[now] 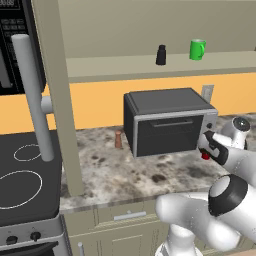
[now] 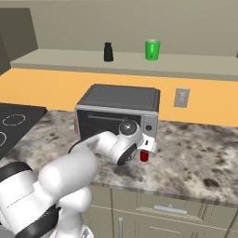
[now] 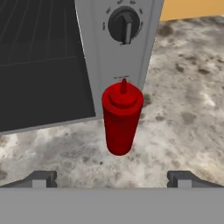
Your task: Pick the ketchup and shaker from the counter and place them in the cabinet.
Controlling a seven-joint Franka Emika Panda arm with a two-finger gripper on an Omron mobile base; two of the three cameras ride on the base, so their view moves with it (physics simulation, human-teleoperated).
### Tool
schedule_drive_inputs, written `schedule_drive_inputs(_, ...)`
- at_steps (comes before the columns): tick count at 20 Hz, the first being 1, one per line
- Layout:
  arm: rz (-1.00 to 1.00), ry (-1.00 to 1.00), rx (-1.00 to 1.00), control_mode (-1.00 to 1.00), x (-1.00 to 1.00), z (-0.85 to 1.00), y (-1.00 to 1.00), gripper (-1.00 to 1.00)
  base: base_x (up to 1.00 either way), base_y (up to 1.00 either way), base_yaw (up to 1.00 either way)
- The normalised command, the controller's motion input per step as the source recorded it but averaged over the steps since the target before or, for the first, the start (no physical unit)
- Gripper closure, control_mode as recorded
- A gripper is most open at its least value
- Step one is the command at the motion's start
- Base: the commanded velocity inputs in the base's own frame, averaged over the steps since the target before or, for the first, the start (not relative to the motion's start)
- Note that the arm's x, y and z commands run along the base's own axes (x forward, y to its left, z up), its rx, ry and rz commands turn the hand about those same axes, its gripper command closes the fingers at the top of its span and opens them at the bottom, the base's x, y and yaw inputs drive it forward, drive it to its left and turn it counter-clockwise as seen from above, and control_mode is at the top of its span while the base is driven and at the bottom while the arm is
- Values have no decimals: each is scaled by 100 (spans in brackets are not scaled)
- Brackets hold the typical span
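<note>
Glossy white rounded arm [image 1: 200,212] segments with black joint bands.

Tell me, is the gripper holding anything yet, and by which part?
Nothing is held. The gripper is open, its fingertips apart short of the ketchup, which stands upright on the counter.

Red ketchup [image 3: 121,122] upright on the granite counter [image 3: 183,105], just before the toaster oven [image 3: 78,52], beyond wide-spread fingertips [image 3: 41,178]

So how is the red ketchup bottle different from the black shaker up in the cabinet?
The ketchup is red; the shaker is black. The ketchup stands on the counter by the toaster oven; the shaker already stands on the cabinet shelf. Both are small and upright.
</note>
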Motion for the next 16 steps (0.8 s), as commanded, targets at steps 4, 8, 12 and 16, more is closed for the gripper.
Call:
schedule_drive_inputs(4, 0, 0, 2, -100, 34, -19, -22, -100, 0, 0, 0)
schedule_drive_inputs(8, 0, 0, 2, -100, 35, -20, -17, -100, 0, 0, 0)
schedule_drive_inputs(12, 0, 0, 1, -100, 34, -17, -9, -100, 0, 0, 0)
schedule_drive_inputs(16, 0, 0, 1, -100, 34, -18, -6, -100, 0, 0, 0)
